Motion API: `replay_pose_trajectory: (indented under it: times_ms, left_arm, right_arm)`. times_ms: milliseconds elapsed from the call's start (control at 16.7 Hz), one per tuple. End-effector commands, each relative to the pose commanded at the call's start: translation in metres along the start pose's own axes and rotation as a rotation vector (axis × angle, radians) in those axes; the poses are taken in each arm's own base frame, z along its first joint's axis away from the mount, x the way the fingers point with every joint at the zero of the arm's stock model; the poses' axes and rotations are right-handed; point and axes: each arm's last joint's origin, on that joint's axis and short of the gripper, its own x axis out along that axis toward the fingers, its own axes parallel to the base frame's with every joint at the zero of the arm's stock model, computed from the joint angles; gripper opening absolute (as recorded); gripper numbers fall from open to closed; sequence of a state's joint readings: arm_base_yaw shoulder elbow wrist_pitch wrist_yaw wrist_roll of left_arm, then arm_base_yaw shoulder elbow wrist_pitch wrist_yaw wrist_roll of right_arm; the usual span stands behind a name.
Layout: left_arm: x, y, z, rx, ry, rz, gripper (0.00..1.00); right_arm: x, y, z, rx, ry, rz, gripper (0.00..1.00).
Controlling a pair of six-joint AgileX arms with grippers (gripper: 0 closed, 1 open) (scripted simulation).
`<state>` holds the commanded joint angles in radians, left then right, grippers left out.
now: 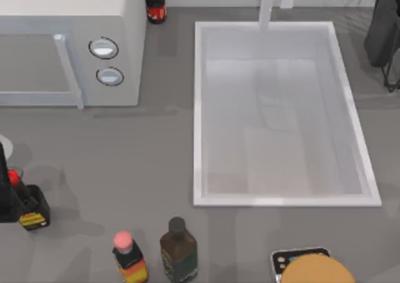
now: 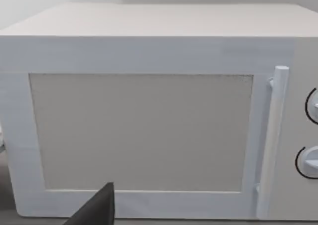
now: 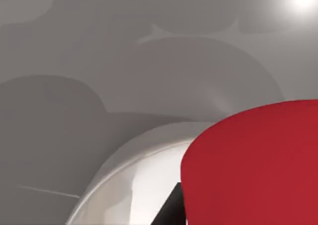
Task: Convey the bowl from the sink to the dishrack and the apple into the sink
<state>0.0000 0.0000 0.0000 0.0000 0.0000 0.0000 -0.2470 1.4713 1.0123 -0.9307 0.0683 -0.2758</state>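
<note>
**Apple close to the right gripper, sink bare**

The sink sits right of centre on the table, its long axis running near to far, and its white floor holds nothing. The dishrack stands at the far right corner, just beyond the sink's rim. I cannot tell where the bowl is.

In the right wrist view the apple looms directly against the right gripper. I cannot tell whether it is gripped. The right arm looks the nearer one to carry it to the sink.

The left gripper faces the microwave door at the far left. I cannot tell its state either.
</note>
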Motion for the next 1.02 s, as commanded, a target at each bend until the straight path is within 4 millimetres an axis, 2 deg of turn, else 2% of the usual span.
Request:
replay_pose_trajectory:
  times_ms: [240,540,780,1020]
  left_arm:
    - [0.0,0.0,0.0,0.0,0.0,0.0,1.0]
    - [0.0,0.0,0.0,0.0,0.0,0.0,1.0]
    - [0.0,0.0,0.0,0.0,0.0,0.0,1.0]
    - [0.0,0.0,0.0,0.0,0.0,0.0,1.0]
  right_arm:
    - [0.014,0.036,0.035,-0.075,-0.245,-0.128,0.0]
    - [0.018,0.107,0.067,-0.101,-0.667,-0.216,0.0]
    - [0.006,0.17,0.066,-0.051,-1.011,-0.173,0.0]
    - [-0.011,0.218,0.047,0.036,-1.267,-0.059,0.0]
